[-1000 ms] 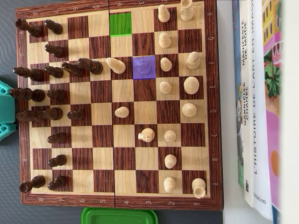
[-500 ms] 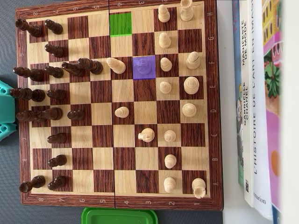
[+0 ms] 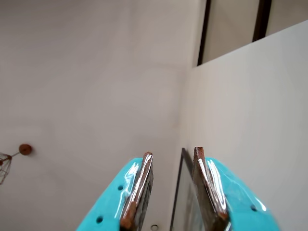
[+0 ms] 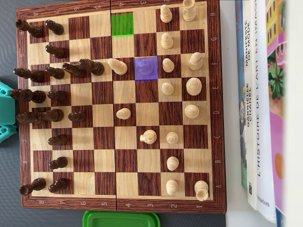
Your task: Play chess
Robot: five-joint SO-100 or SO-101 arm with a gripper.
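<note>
Nothing has moved since earlier frames. Pincer [image 3: 172,153] released, empty, aimed at a wall and ceiling in wrist view; chessboard [image 4: 120,202] out of its sight, not near its tips.

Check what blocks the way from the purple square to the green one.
Nothing visible does. The squares between the purple square and the green square are bare, and the green square is empty. The nearest, a leaning light piece, stands left of the purple square, off that path.
</note>
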